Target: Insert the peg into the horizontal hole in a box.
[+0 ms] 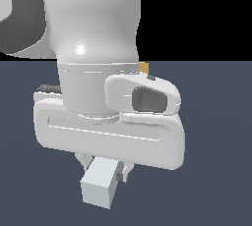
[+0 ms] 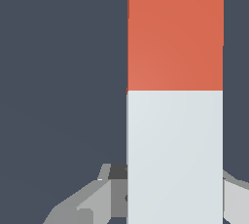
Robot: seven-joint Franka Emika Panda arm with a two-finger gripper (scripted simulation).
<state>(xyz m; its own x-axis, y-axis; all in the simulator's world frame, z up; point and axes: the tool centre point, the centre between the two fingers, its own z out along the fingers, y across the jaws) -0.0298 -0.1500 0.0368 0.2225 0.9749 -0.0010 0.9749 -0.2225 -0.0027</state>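
My gripper (image 1: 105,164) is shut on the peg (image 1: 100,185), whose pale grey-white end sticks out below the hand toward the camera in the exterior view. In the wrist view the peg (image 2: 175,96) runs lengthwise away from the camera, with its white half between my fingers (image 2: 95,196) and its red-orange half beyond them. My gripper (image 2: 170,203) holds it above the dark floor. A small tan sliver (image 1: 143,67), probably the box, peeks out behind the arm. The horizontal hole is hidden.
The arm's white wrist and hand (image 1: 98,48) fill most of the exterior view and block what lies behind them. A dark blue-grey floor (image 1: 216,171) lies around.
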